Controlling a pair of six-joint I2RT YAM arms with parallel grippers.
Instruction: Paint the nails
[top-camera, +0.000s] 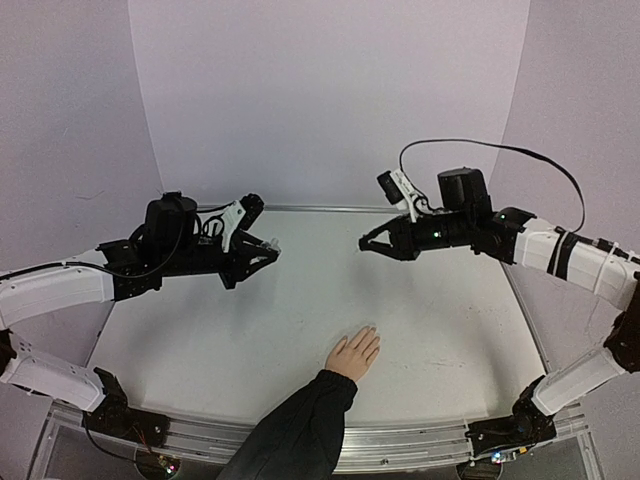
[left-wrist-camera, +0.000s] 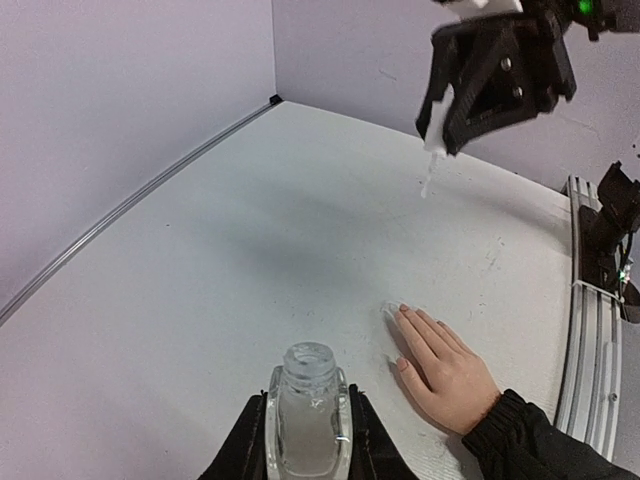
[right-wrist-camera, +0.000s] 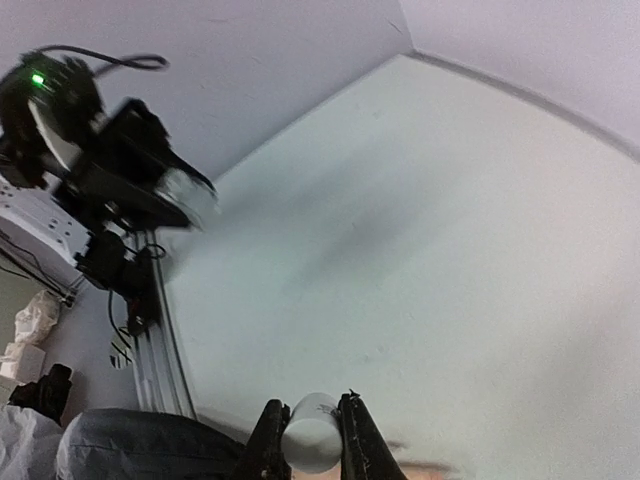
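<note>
My left fingers (top-camera: 268, 252) pinch the small clear bottle (left-wrist-camera: 307, 405), upright, its neck open and the cap off, so the opening step looks done. Below my two sets of fingers and between them, a person's hand (top-camera: 353, 353) in a dark sleeve (top-camera: 300, 430) lies flat on the worktop (top-camera: 440, 320), and the nails (left-wrist-camera: 393, 309) point away from the near edge. They look bare, though a clear coat would be hard to tell. My right fingers (top-camera: 368, 243) clamp the white cap (right-wrist-camera: 310, 432), with its thin brush (left-wrist-camera: 428, 180) hanging in the air, well above the nails. I judge that every nail is left to paint.
</note>
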